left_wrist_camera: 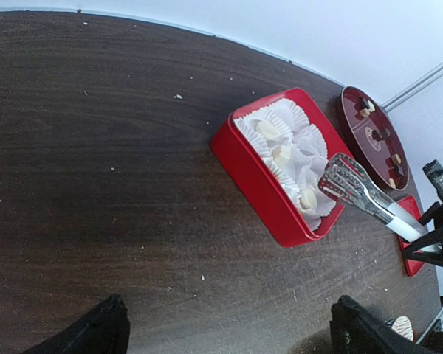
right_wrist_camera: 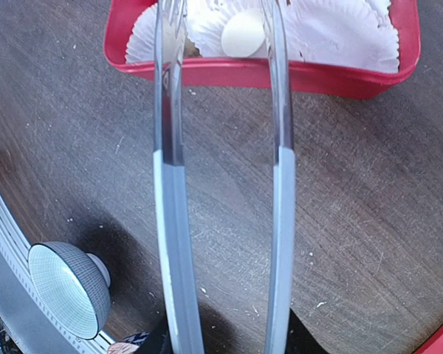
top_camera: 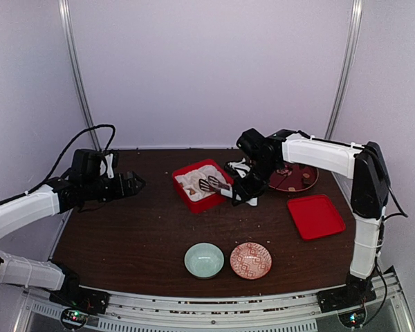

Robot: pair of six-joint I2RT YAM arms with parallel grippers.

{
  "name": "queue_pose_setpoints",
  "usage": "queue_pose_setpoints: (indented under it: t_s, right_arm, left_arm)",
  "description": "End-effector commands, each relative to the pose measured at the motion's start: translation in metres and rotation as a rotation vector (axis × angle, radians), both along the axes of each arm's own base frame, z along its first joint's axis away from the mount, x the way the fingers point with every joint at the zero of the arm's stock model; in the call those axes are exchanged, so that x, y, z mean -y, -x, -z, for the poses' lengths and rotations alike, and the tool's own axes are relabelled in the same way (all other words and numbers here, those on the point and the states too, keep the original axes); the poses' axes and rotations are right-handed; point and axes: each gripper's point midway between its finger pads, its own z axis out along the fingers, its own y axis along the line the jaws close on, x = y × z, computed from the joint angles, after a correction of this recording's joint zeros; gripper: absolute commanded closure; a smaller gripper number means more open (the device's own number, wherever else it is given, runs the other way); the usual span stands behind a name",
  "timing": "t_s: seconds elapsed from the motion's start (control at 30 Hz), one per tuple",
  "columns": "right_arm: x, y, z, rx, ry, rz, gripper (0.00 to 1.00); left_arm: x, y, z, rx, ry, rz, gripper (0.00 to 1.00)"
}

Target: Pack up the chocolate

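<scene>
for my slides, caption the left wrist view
Silver tongs poised over a red box with three pale chocolates in paper cups.

The left arm (top_camera: 21,211) and right arm (top_camera: 325,153) have smooth white shells on their long links, with black housings at the joints. The left tool (top_camera: 137,183) and right tool (top_camera: 243,190) are black. A thin black cable (top_camera: 72,142) loops off the left arm's wrist.

Silver tongs (left_wrist_camera: 351,184) hung over one end of a red box (left_wrist_camera: 262,193) whose white paper cups (left_wrist_camera: 297,120) held whitish chocolates (left_wrist_camera: 266,128); a maroon plate (left_wrist_camera: 354,125) lay beside it.
</scene>
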Motion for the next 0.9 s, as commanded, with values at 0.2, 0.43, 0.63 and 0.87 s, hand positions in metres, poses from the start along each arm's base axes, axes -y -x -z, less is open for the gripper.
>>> queue_pose_setpoints:
  t_s: [0.2,0.43,0.63,0.87]
  right_arm:
    - [0.020,-0.037,-0.068,0.156,-0.101,0.102,0.66]
    - [0.100,-0.068,-0.084,0.207,-0.096,0.301,0.66]
    - [0.183,-0.082,-0.076,0.237,-0.054,0.489,0.66]
    - [0.261,-0.108,-0.063,0.259,0.010,0.686,0.66]
  left_arm:
    - [-0.001,-0.005,-0.010,0.038,0.012,-0.004,0.02]
    - [-0.001,-0.005,-0.009,0.035,0.008,-0.006,0.02]
    - [0.000,-0.005,-0.006,0.027,0.010,-0.004,0.02]
    - [0.000,-0.005,-0.002,0.019,0.009,-0.003,0.02]
